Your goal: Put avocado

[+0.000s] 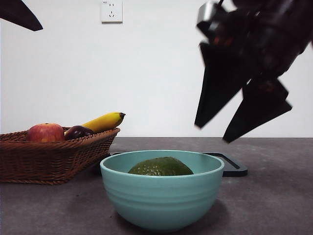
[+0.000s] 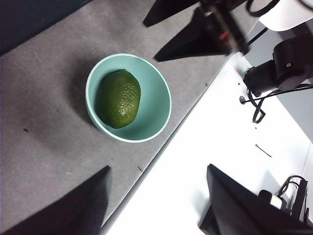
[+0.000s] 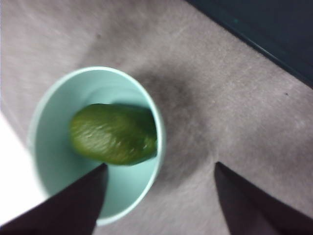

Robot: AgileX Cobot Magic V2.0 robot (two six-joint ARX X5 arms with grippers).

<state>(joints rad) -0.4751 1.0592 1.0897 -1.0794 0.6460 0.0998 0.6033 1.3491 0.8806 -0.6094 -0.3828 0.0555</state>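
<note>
Grey tabletop [image 1: 274,205] under a plain white wall carries a light green bowl [image 1: 162,196] close to the front camera, and the avocado [image 1: 160,167] lies inside it, on its side, touching the inner wall. At about 9 o'clock from the bowl stands a wicker basket [image 1: 49,159] with a red apple [image 1: 45,132], a dark round fruit [image 1: 78,131] and a banana [image 1: 103,121]. Behind the bowl lies a flat black tray [image 1: 230,164].

The right gripper [image 1: 244,110] hangs above the bowl, towards 2 o'clock, with its fingers wide apart and holding nothing. The left gripper [image 2: 159,205] waits high at the side, fingers also wide and empty.

The grasp is still to come, so the good way now is to lower the right arm to the avocado, away from the rim, so that no finger catches the bowl and tips it.
</note>
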